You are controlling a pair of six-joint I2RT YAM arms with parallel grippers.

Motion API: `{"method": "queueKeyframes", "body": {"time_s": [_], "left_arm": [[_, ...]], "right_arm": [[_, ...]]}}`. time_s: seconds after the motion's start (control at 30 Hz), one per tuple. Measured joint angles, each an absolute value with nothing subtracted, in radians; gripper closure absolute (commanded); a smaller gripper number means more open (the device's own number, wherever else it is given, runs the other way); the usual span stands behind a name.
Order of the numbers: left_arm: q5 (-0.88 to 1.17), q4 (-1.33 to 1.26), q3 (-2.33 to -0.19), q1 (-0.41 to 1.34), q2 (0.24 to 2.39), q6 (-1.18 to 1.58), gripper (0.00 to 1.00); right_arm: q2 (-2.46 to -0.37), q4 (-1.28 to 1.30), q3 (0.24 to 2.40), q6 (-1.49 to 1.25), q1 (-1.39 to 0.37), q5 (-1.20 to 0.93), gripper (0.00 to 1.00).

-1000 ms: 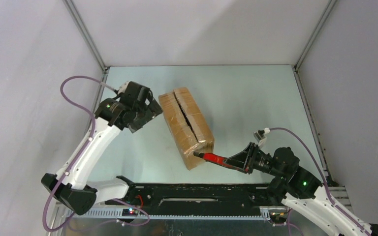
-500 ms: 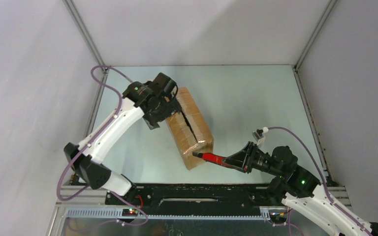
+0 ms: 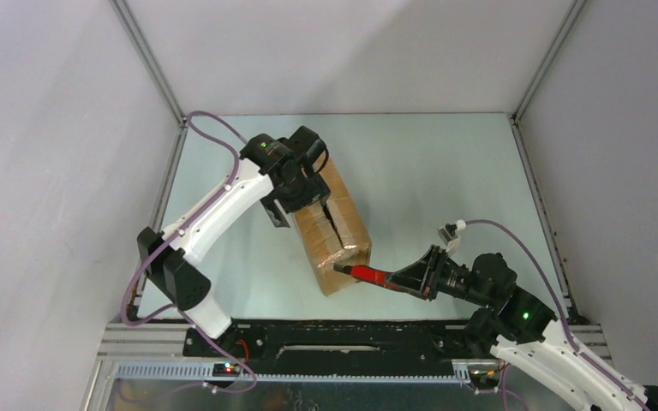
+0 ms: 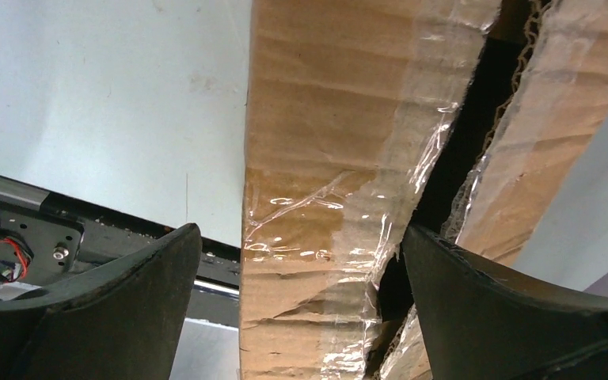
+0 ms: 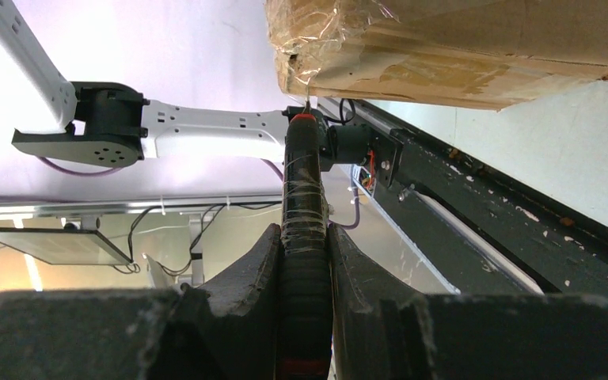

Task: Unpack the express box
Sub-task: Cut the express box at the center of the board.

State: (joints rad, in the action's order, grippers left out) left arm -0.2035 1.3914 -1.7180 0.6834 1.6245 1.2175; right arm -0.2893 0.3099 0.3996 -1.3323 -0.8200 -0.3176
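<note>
From above, one cardboard box (image 3: 332,224) is lying slantwise on the bench (image 3: 445,171), a little left of the middle, with its top seam already slit into a dark gap between two flaps. The left hand (image 3: 302,195) is hanging over the far end of the box, spread wide. The right hand (image 3: 413,278) is reaching in low from the near right, gripping the one red-handled cutter (image 3: 367,274), whose tip is meeting the near end of the box.

Through the left wrist camera, the two fingers (image 4: 119,309) are standing far apart. One is sitting outside the box's side wall and the other is lining up with the slit, so they are straddling a single flap. This is probably in order to pinch it and fold it back. Clear tape (image 4: 396,158) is clinging in wrinkles along the cut edge.

Through the right wrist camera, the fingers (image 5: 245,285) are clamping narrowly on the cutter's taped handle. Its point is resting at the box's lower corner, where loose tape is bunching. Whether it is actually cutting there I cannot tell.
</note>
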Motion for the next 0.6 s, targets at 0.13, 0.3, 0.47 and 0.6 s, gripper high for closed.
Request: {"method": "queueKeyframes", "body": {"time_s": [0.13, 0.3, 0.47, 0.6], "left_arm": [[-0.197, 1.401, -1.716, 0.684, 1.636, 1.224, 0.0], [-0.171, 1.401, -1.716, 0.684, 1.67, 1.222, 0.0], [-0.139, 1.378, -1.679, 0.678, 1.7, 1.222, 0.01], [-0.115, 1.37, -1.669, 0.665, 1.701, 1.222, 0.12]], "right_arm": [[-0.294, 0.302, 0.398, -1.332, -0.82, -0.318, 1.0], [-0.295, 0.294, 0.393, -1.332, -0.82, -0.318, 1.0], [-0.295, 0.289, 0.392, -1.332, -0.82, -0.318, 1.0], [-0.296, 0.281, 0.385, -1.332, -0.821, -0.318, 1.0]]}}
